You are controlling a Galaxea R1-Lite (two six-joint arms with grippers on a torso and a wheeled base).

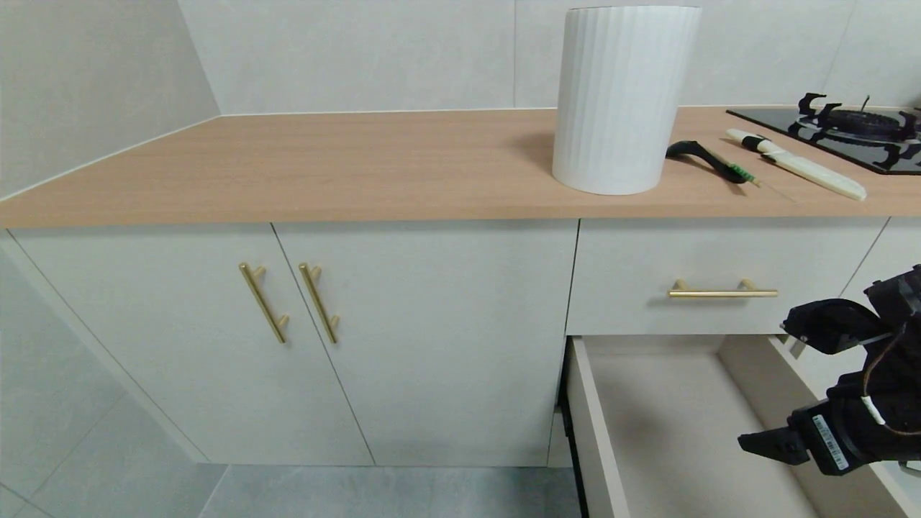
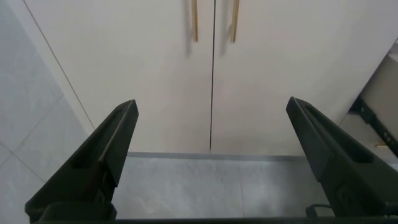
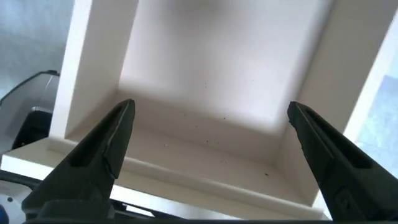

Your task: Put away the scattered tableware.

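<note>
Drawer (image 1: 593, 432) is open, nothing stowed: knife (image 1: 799, 164) and black tool (image 1: 709, 160) lie on the tabletop (image 1: 324, 165) above it. The right pincer (image 1: 764, 383) and left pincer (image 2: 211, 107) gape, empty.

Blk R gripper (image 1: 764, 382), barcode label (image 1: 827, 434), thin cables (image 1: 875, 411)

white knife (image 1: 795, 164) flat on countertop (image 1: 360, 165) | black utensil (image 1: 709, 160) beside it
</note>
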